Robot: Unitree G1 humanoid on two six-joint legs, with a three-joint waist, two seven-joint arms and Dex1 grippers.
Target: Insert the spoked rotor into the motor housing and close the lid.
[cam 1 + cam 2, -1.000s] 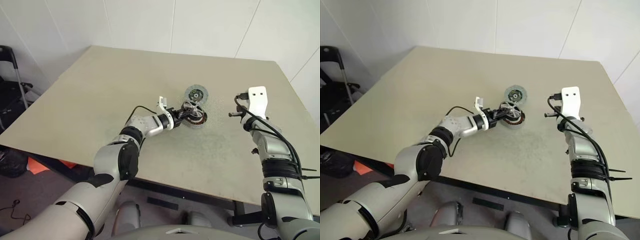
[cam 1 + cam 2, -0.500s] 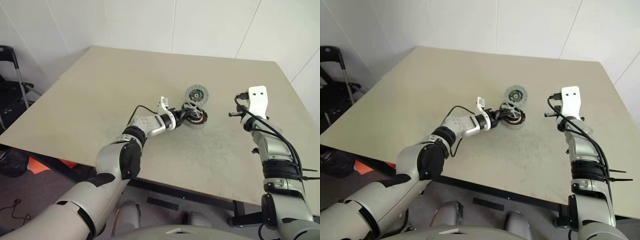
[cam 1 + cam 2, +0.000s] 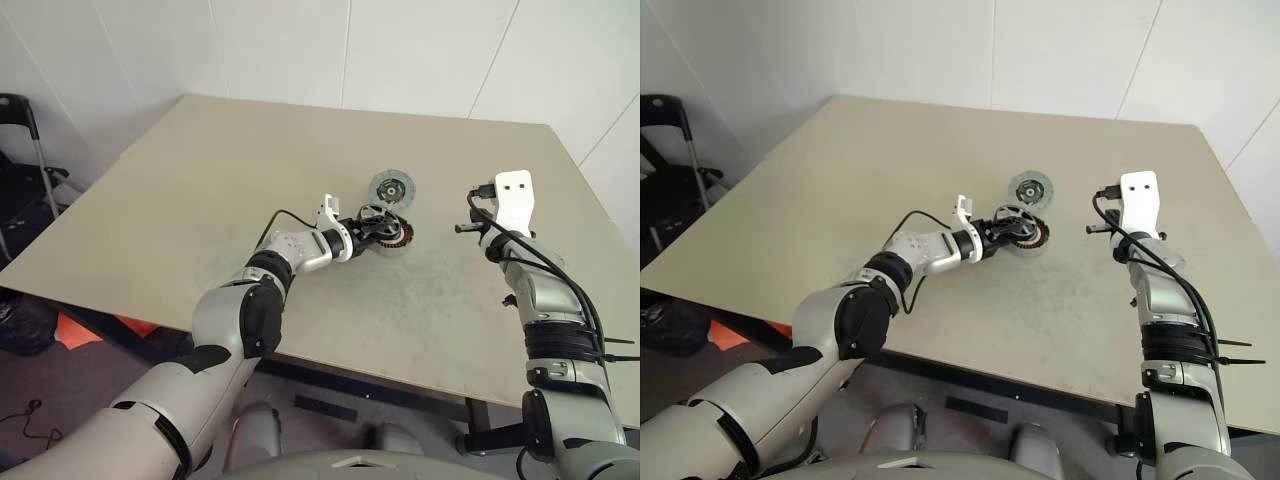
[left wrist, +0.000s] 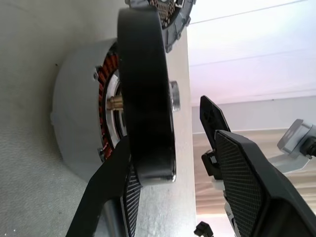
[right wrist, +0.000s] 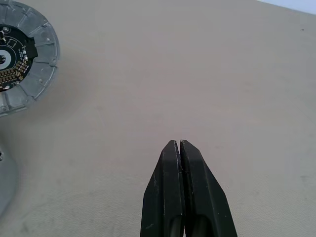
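Observation:
The spoked rotor (image 3: 376, 214), black with a silvery rim, rests on the mouth of the motor housing (image 3: 396, 240) at the table's middle. In the left wrist view a strip of copper windings shows between the rotor (image 4: 145, 98) and the housing (image 4: 74, 128). My left gripper (image 3: 363, 226) is open around the rotor. One finger (image 4: 106, 192) lies along the rotor's rim, and the other finger (image 4: 247, 182) stands apart from it. The lid (image 3: 391, 187) lies flat just behind the housing. My right gripper (image 5: 177, 145) hovers shut and empty, to the right of the housing.
The beige table (image 3: 200, 180) has bare room all around the parts. Its right edge runs close beside my right arm. A dark chair (image 3: 25, 170) stands off the table's left side.
The left gripper's fingers have spread and let go of the rotor, which has settled lower onto the housing. The right arm has held still.

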